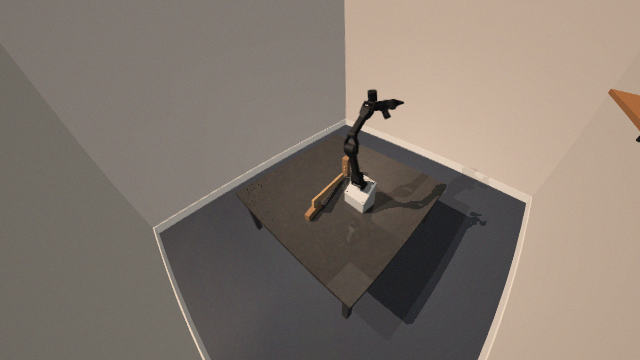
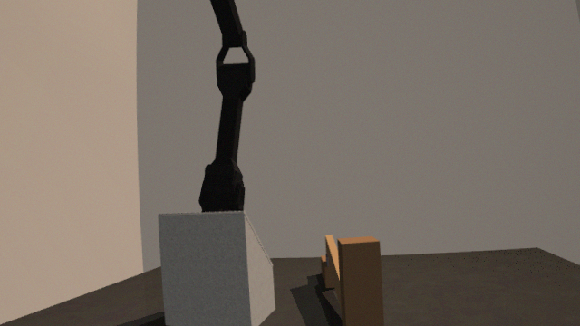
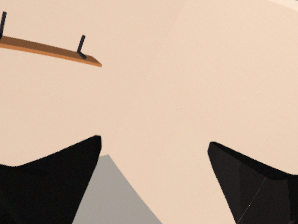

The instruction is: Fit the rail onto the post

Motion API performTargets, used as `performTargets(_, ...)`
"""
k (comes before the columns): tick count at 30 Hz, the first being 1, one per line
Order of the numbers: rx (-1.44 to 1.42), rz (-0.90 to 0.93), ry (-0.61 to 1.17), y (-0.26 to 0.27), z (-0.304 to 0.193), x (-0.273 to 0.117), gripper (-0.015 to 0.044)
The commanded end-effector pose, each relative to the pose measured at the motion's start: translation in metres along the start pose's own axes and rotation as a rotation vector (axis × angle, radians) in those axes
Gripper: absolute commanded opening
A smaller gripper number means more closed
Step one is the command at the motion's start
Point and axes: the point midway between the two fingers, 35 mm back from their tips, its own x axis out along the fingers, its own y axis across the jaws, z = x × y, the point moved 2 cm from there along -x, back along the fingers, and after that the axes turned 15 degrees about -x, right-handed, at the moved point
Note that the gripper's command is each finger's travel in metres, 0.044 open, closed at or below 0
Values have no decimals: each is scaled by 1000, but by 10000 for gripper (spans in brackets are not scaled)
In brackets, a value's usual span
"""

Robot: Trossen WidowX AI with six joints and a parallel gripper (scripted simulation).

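Note:
The wooden rail slopes down from the low footboard block toward the foot of the upright wooden post. Its low end is by the post; contact and the end holes cannot be made out. The pegs are only faint marks on the post in the top view, and the bracket is too small to tell. My gripper is open and empty, high above the table and away from the rail, pointing at the wall. It is out of frame in the exterior view.
The arm's white base block stands on the dark table beside the rail. A wooden wall shelf with dark brackets is on the wall, well away from the table.

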Motion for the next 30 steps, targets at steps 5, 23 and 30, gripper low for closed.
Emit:
performTargets(5,-431,-131,102,-55,-12,-22,440)
performTargets(23,-1745,-319,685,-216,-5,-122,440)
performTargets(30,-2147,-281,973,-262,13,-162,440)
